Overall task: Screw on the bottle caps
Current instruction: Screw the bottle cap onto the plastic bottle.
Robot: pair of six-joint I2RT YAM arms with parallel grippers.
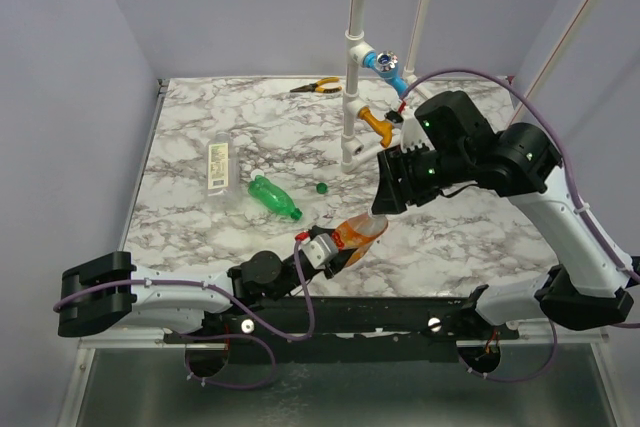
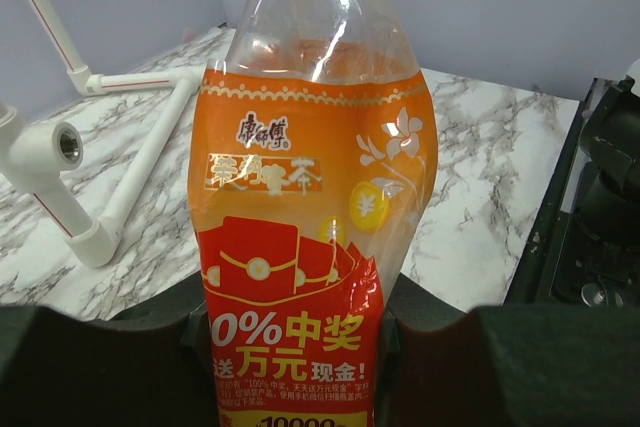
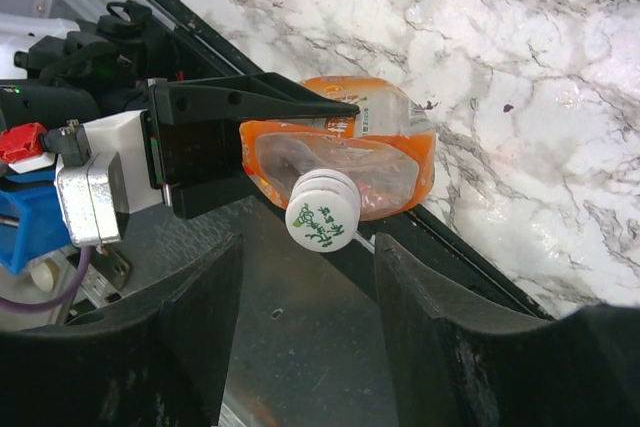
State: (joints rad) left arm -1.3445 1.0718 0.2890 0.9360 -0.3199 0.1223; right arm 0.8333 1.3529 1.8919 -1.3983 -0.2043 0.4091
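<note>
My left gripper is shut on the lower body of the wide orange bottle, holding it off the table near the front edge. A white cap with green print sits on that bottle's neck. My right gripper hovers over the neck, open, its fingers either side of the cap and just short of it, not touching. The slim green bottle lies on the table with a dark green cap to its right. The clear bottle lies further left.
A white pipe frame stands at the back centre with a blue tap handle and an orange one, close to my right arm. Yellow-handled pliers lie at the back. The dark rail along the table's near edge is just in front of the bottle.
</note>
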